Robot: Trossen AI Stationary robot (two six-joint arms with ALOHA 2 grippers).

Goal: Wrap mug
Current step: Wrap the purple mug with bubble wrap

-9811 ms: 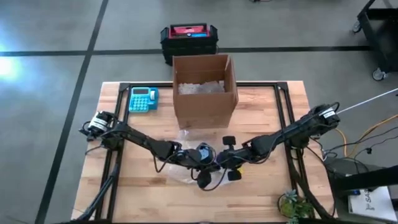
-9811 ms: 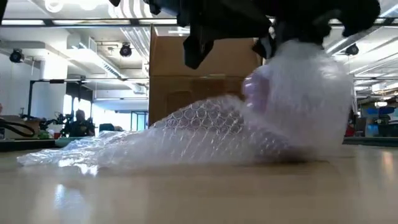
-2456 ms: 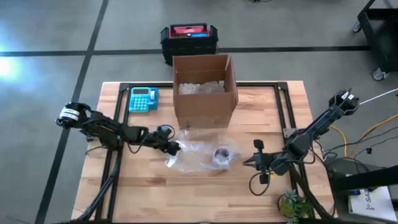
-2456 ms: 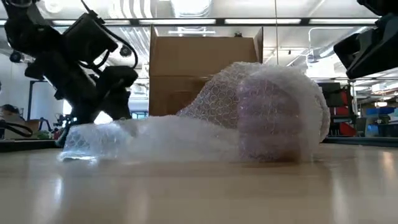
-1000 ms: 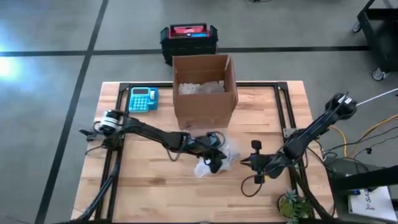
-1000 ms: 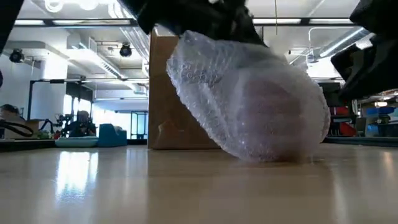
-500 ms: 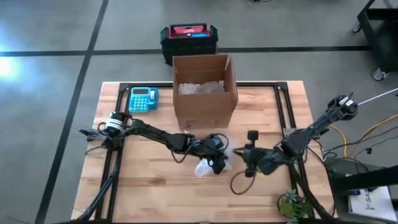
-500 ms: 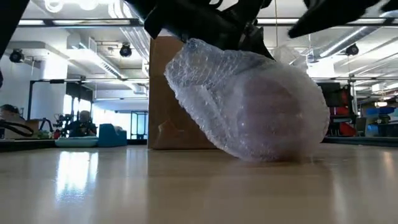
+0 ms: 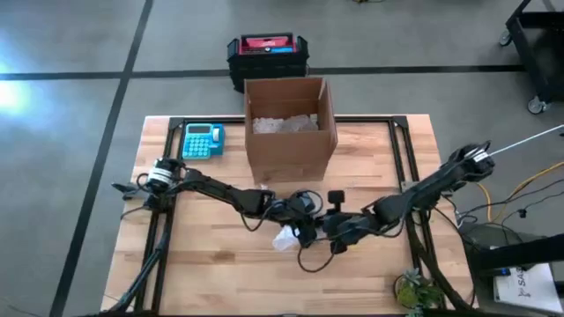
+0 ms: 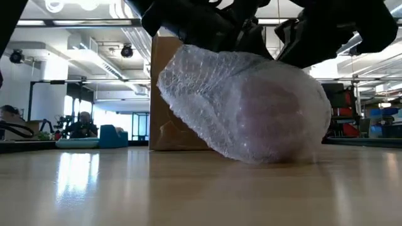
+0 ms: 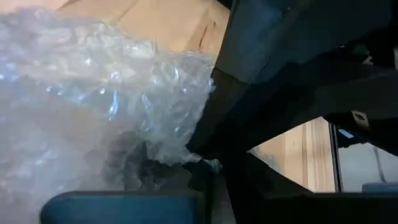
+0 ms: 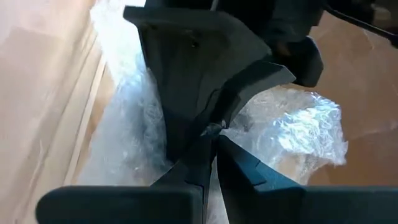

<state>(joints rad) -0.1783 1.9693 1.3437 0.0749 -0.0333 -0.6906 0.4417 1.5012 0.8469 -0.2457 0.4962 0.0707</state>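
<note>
Nearest the low camera, the bare wooden tabletop (image 10: 125, 194) carries a single mound of bubble wrap (image 10: 245, 107). The wrap rests on the tabletop, its higher end tilted up toward the arms above. A pinkish shape, taken to be the mug (image 10: 267, 113), shows faintly through the wrap on the side resting on the tabletop; its outline cannot be made out clearly.

From above, the bundle lies in the near-centre area of the tabletop, in front of the cardboard box (image 9: 291, 126) and apart from it. Both arms converge on it. The left claw (image 9: 304, 222) reaches in from the left side and sits directly over the wrap; the left wrist view shows film gathered against that claw's fingers (image 11: 124, 208), but whether they pinch it cannot be told. The right claw (image 9: 336, 231) comes in from the right and meets the bundle just beside the left claw. In the right wrist view its fingers (image 12: 242, 174) are drawn together to a narrow gap, closed onto a fold of the wrap at the tips.

Farther back, the box stands open-topped with pale packing material inside. A blue calculator (image 9: 203, 140) lies to the left of the box. Beyond the tabletop edge, a black and red case (image 9: 268, 55) sits on the floor.
</note>
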